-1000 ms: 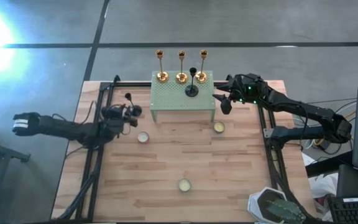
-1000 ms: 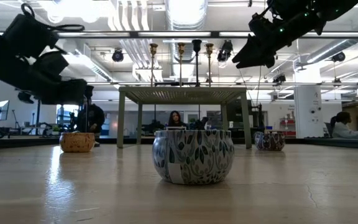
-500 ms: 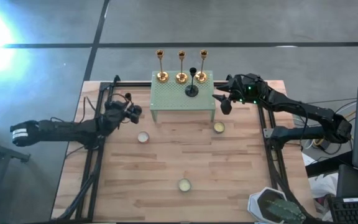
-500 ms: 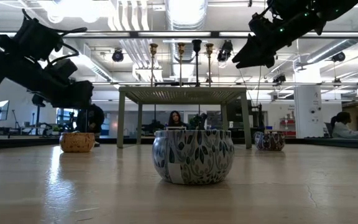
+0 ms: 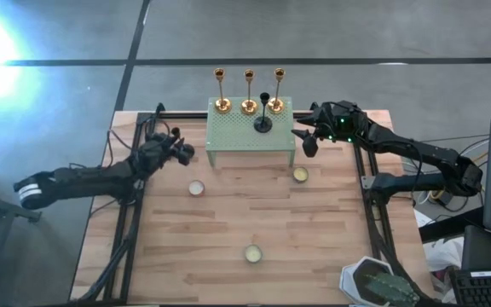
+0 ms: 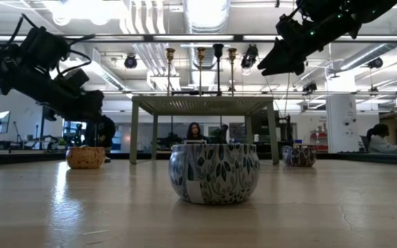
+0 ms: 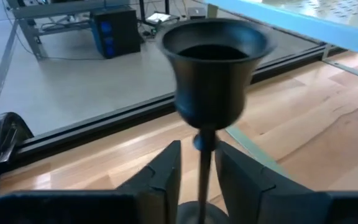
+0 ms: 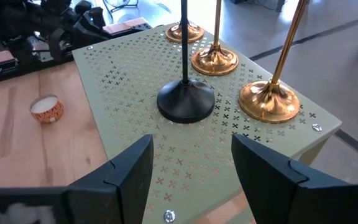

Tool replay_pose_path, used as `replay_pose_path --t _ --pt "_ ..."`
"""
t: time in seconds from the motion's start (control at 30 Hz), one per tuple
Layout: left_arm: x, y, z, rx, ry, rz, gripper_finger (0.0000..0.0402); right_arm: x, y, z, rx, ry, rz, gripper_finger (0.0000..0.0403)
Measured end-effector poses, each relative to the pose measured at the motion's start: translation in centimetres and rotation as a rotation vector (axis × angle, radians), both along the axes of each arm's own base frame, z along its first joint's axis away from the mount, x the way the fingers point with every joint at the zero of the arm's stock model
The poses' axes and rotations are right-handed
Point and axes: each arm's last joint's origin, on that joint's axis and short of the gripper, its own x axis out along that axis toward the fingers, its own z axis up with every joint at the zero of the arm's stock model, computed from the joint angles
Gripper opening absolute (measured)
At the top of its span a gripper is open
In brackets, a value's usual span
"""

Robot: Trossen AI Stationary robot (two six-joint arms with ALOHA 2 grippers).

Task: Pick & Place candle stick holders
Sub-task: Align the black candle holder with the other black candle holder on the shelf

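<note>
Three gold candle stick holders (image 5: 249, 104) and one black holder (image 5: 263, 123) stand on their round bases on the green perforated stand (image 5: 237, 135) at the table's far middle. My left gripper (image 5: 180, 152) is just left of the stand, closing around a second black holder (image 7: 211, 68), whose cup fills the left wrist view. My right gripper (image 5: 305, 141) hovers open and empty just right of the stand. Its wrist view looks onto the stand top with the black holder (image 8: 186, 99) and gold bases (image 8: 269, 99). My left gripper has the black holder's thin stem (image 7: 205, 163) between its two fingers (image 7: 166, 174), below the cup. The stem runs up between the fingers and the cup sticks out above them. The holder still stands on the table. The base shows low between the fingers.
Three small candle tins sit on the wooden table: one (image 5: 196, 188) in front of the stand's left end, one (image 5: 300, 175) in front of its right end, one (image 5: 252, 252) near the front middle. Black frame rails run along both table sides. A potted cactus (image 5: 380, 283) sits at the near right corner.
My left arm has swung, and its gripper has gone a little toward the table's far edge beside the stand, now closing around the black holder. My right arm has kept still.
</note>
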Motion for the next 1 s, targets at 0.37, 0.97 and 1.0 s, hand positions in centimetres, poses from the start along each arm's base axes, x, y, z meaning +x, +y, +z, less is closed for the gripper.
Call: replay_pose_path --t 0.37,0.97,1.0 --pt "0.5 0.6 -0.2 0.029 0.031 -0.042 0.0018 0.0 0.0 0.0 0.010 -0.005 -0.005 0.0210" --pt "2.0 1.3 6.2 0.003 0.065 -0.126 0.0018 0.0 0.0 0.0 0.014 -0.005 -0.007 0.0210" --pt "2.0 1.3 6.9 0.002 0.077 -0.129 0.0018 0.0 0.0 0.0 0.014 -0.005 -0.006 0.0210"
